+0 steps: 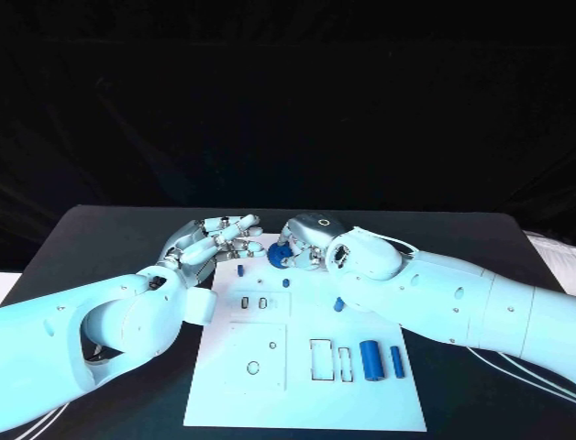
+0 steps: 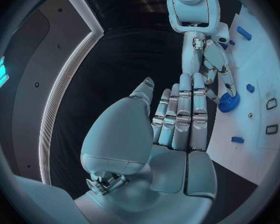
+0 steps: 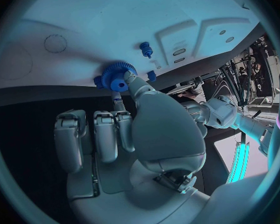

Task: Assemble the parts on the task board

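Observation:
The white task board (image 1: 255,390) lies in the middle of the black table. At its far edge my right hand (image 1: 317,240) pinches a blue gear (image 1: 281,254) between thumb and a finger. The right wrist view has that gear (image 3: 117,77) at the fingertips of the right hand (image 3: 137,129), close over the board (image 3: 84,30). My left hand (image 1: 216,240) hovers just left of the gear, fingers stretched out and holding nothing. In the left wrist view the left hand (image 2: 180,122) points toward the right hand (image 2: 209,59) and the gear (image 2: 228,102).
Small blue pegs (image 1: 240,270), (image 1: 288,280), (image 1: 338,304) stand on the board's far half. Two blue cylinders (image 1: 371,358), (image 1: 396,361) lie near its right edge beside rectangular recesses (image 1: 321,359). A round hole (image 1: 252,368) sits at the near left.

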